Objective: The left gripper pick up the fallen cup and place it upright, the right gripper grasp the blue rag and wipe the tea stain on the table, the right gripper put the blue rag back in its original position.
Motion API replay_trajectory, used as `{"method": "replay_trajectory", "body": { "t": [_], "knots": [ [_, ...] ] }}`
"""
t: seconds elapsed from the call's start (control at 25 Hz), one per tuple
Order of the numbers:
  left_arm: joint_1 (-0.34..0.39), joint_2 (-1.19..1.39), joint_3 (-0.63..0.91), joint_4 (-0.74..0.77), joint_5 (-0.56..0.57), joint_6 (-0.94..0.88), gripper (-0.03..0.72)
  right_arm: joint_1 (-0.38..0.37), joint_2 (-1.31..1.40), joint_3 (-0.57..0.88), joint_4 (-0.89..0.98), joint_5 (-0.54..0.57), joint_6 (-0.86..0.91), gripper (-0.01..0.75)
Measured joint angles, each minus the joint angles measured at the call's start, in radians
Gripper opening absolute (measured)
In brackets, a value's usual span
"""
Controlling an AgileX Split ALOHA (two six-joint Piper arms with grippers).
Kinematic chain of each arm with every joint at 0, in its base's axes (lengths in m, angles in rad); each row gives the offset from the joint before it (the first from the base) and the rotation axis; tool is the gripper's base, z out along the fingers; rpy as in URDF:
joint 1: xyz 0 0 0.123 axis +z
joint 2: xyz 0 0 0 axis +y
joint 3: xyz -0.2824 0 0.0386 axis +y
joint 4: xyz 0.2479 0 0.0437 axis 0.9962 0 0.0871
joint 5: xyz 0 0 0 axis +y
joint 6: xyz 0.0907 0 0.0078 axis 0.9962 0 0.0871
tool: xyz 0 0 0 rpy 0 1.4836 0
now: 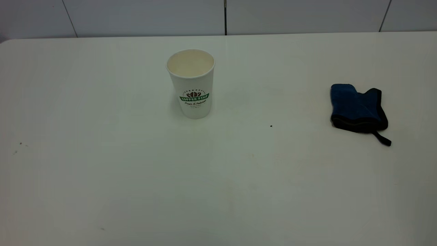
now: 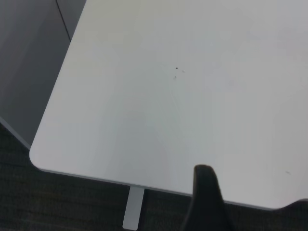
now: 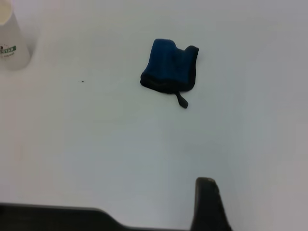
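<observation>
A white paper cup [image 1: 193, 83] with a green "COFFEE STAR" logo stands upright and empty at the middle back of the white table [image 1: 102, 171]. Its edge also shows in the right wrist view [image 3: 10, 38]. The blue rag [image 1: 356, 107] with black trim lies crumpled at the right; it also shows in the right wrist view [image 3: 169, 70]. Only faint yellowish traces [image 1: 252, 156] show on the table in front of the cup. Neither gripper is in the exterior view. My left gripper [image 2: 207, 202] hangs over the table's left corner. My right gripper [image 3: 208, 204] is near the table edge, well away from the rag.
A small dark speck [image 1: 271, 126] lies between cup and rag. A few specks [image 1: 20, 144] mark the left side. A grey panelled wall [image 1: 225, 17] runs behind the table. The table's rounded corner [image 2: 36, 156] and a leg [image 2: 134, 207] show in the left wrist view.
</observation>
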Motion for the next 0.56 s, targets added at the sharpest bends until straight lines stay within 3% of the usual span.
{"method": "replay_trajectory", "body": {
  "t": [0.56],
  "knots": [
    [0.0,0.0,0.0,0.0,0.0,0.0,0.558,0.0,-0.038,0.0,0.0,0.006,-0.001,0.545]
  ]
}}
